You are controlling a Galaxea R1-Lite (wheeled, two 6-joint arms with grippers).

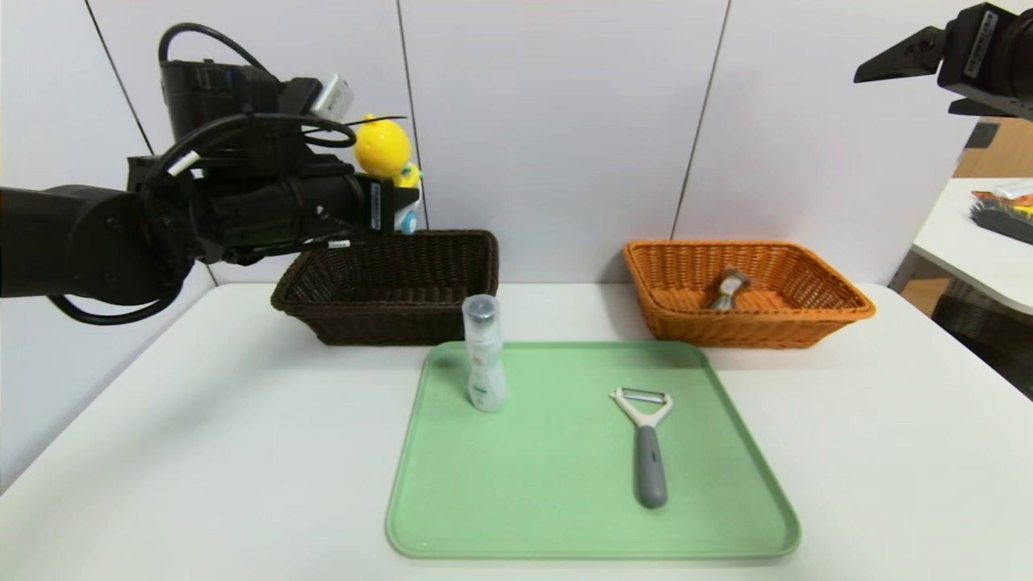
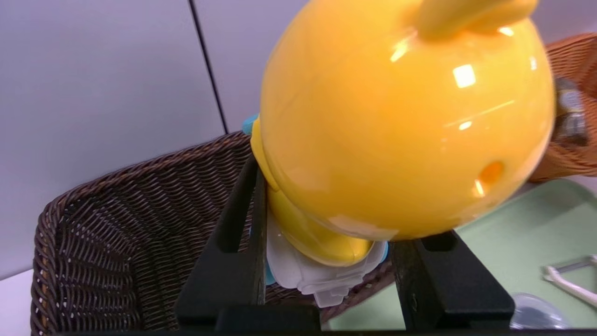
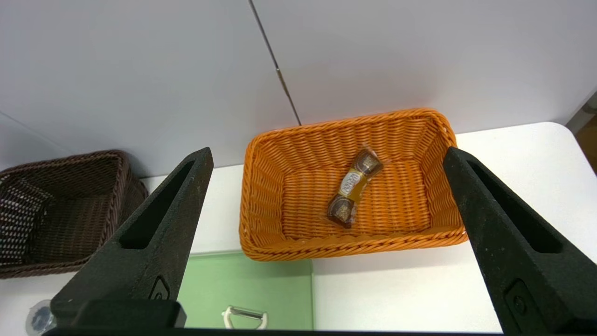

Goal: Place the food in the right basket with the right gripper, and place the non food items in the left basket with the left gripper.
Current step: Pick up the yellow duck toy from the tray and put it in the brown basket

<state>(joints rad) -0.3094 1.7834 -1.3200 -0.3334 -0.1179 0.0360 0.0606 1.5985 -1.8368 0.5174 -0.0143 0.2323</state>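
A: Item: left gripper (image 2: 326, 275), clamped on the yellow plastic duck toy on its white-blue car (image 2: 401, 121); right gripper (image 3: 326, 242) parked, spread wide.

B: Dark brown woven wicker basket (image 2: 140, 224) lies just below the claw; I'd centre over it, lower, then release.

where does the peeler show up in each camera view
Head view: peeler lies on the green tray, right of centre, grey handle nearest the camera.
Left wrist view: only its white head, at the right edge.
Right wrist view: only its head, at the bottom edge.
Shared landmark: the green tray.
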